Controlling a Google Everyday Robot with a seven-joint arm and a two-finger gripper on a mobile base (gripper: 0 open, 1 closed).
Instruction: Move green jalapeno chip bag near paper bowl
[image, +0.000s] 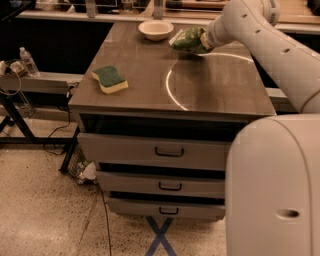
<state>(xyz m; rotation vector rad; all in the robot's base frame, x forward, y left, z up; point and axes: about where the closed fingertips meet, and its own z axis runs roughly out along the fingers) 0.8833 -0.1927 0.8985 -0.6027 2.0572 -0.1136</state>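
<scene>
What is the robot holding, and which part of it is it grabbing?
The pincer holds the green jalapeno chip bag by the end nearest the arm, beside the paper bowl.

- The gripper (202, 41), clamped on the green jalapeno chip bag (187, 41), filled the back right of the desk (220, 90).
- Only a narrow gap lay between bag and paper bowl (156, 30).
- The arm (260, 35) barred the right rear edge.
- A sponge (110, 79) blocked the front left.
- The middle and front right lay open.
</scene>
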